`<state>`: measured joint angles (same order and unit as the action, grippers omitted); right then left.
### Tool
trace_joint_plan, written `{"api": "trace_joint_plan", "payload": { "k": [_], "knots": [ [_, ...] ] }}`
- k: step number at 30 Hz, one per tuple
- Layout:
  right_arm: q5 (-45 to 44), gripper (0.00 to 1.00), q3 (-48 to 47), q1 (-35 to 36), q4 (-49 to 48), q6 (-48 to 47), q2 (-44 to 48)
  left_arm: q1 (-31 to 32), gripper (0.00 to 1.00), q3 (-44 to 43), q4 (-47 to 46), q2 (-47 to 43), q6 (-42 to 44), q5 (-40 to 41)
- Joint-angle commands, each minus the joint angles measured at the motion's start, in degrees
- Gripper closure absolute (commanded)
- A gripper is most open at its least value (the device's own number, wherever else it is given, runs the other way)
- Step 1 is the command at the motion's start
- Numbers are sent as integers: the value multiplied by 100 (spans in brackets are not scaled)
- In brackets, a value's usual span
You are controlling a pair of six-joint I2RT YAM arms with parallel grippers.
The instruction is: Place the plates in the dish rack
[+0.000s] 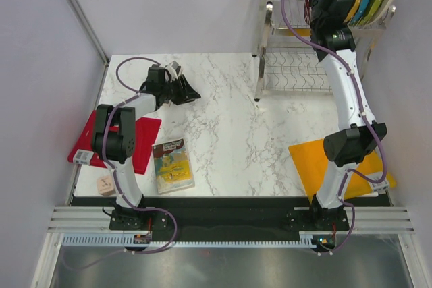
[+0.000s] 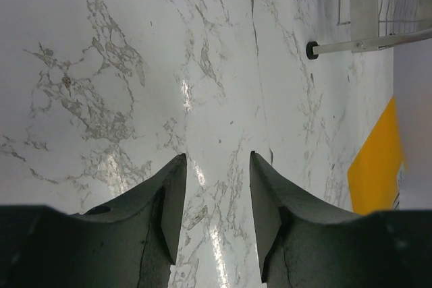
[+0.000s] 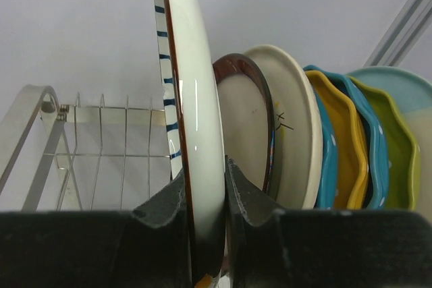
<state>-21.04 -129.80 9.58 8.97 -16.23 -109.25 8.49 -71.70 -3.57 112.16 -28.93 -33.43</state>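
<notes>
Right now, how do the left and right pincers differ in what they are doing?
The left pincer is open and empty, while the right pincer is shut on the rim of the striped plate. The left pincer hangs over the bare marble table. The right pincer is up at the top shelf of the dish rack, beside the racked plates. Both have dark two-finger jaws.

Bright, even overhead light in all three views, I noted; shadows were soft and short. In the left wrist view the white grey-veined marble tabletop (image 2: 101,45) showed small glare streaks, and the left gripper (image 2: 216,163), close to the lens, was slightly soft. In the right wrist view the glossy cream striped plate (image 3: 199,99) carried a long vertical highlight, and the shiny steel wire rack (image 3: 101,146) behind it was a little soft. The top view was sharp, with its pale walls (image 1: 202,5) evenly lit.
</notes>
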Motion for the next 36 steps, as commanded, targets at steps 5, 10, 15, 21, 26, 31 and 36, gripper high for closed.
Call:
{"api": "trace_joint_plan", "payload": {
  "k": [5, 10, 15, 21, 26, 31, 36],
  "knots": [
    [-102, 100, -256, -88, -546, 93, 168, 21, 51, -204, -152, 227, -122, -181],
    [-278, 100, -81, -80, -388, 234, 141, 21, 51, -265, -135, 350, -148, -173],
    [-471, 100, -10, -88, -317, 305, 18, 21, 51, -300, -135, 429, -192, -208],
    [-550, 100, -177, -88, -282, 366, -245, 12, 51, -336, -135, 482, -166, -208],
    [-568, 100, -230, -80, -273, 419, -404, 12, 51, -345, -135, 518, -227, -208],
    [-551, 84, -195, -80, -282, 428, -413, 12, 51, -336, -126, 535, -236, -217],
    [-384, 52, -2, -9, -396, 173, -114, 12, 51, -336, -126, 535, -245, -225]
  ]
}}
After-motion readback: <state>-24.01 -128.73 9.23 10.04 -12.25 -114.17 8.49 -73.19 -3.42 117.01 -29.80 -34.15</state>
